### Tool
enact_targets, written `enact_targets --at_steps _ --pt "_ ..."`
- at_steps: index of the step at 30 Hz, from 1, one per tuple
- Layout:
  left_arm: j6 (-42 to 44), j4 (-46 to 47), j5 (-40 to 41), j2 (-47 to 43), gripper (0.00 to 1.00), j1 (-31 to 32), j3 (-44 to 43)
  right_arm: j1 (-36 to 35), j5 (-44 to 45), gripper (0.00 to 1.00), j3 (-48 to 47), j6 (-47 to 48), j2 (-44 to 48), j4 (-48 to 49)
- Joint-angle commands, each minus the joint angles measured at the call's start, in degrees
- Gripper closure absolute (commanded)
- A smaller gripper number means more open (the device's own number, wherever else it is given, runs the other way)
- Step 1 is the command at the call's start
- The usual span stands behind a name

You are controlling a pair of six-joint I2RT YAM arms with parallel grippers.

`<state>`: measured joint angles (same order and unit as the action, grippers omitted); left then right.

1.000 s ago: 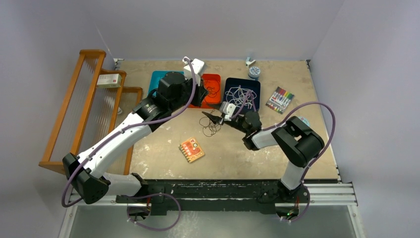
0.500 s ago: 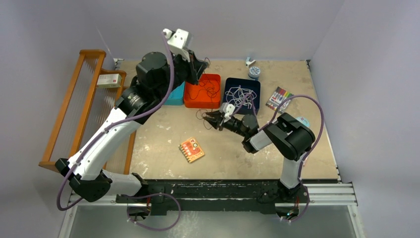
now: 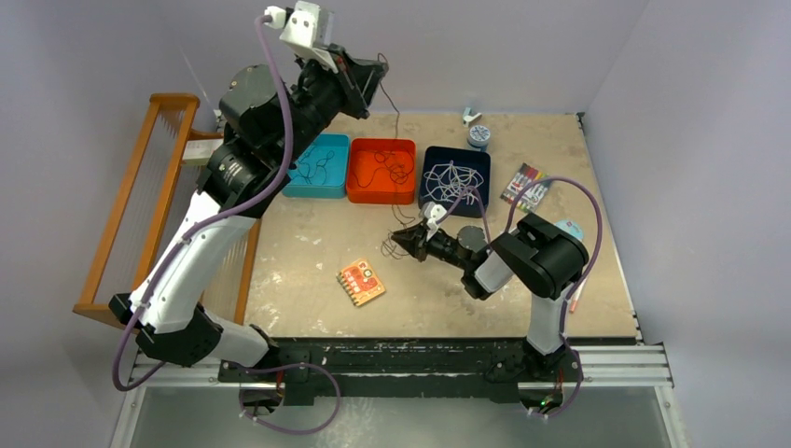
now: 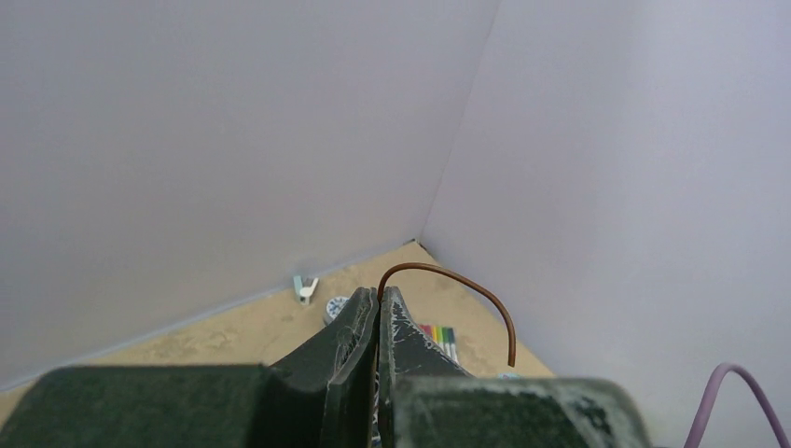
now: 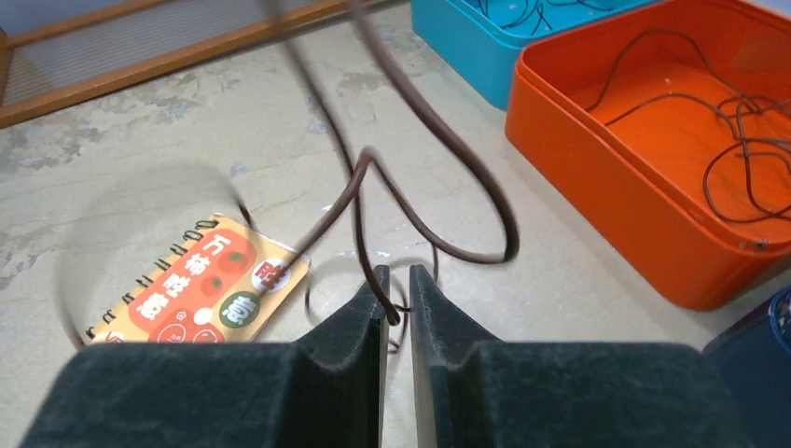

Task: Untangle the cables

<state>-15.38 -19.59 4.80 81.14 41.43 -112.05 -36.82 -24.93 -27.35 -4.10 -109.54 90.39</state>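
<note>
Brown cable (image 4: 448, 277) pinched by the left gripper over the table (image 3: 308, 245), the right one still closing on it.
The left gripper (image 4: 378, 313) is held high near the back wall with its fingers pressed together on the cable, whose free end is seen arcing over beside them. The right gripper (image 5: 394, 280) is set low over the table, and its fingers are still closing around a lower stretch of the cable. It is just beside a spiral notebook (image 5: 201, 280), whose orange cover is printed with Chinese characters too blurred to be read with certainty. Dark cables (image 3: 394, 171) are seen lying in the orange tray (image 5: 606, 177) and the teal tray (image 3: 315, 193). White cables (image 3: 454, 177) are heaped in the navy tray (image 3: 427, 168).
</note>
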Motion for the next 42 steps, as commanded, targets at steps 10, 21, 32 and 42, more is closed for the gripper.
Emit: enact_targets --at_steps 10,21,32,42 --pt "7.8 5.4 9.9 2.0 1.0 0.0 -10.7 -0.4 6.9 1.0 6.7 -5.6 5.6 5.6" --pt "17.3 10.3 14.6 6.1 1.0 0.0 -19.3 -0.4 11.3 0.86 10.6 -5.1 12.5 -5.9" --pt "18.4 10.5 11.5 9.8 1.0 0.0 -24.6 -0.4 12.5 0.66 9.9 -5.7 12.4 -8.0" --pt "19.5 10.6 12.8 7.9 1.0 0.0 -20.7 -0.4 18.7 0.53 9.6 -2.2 25.8 -17.1"
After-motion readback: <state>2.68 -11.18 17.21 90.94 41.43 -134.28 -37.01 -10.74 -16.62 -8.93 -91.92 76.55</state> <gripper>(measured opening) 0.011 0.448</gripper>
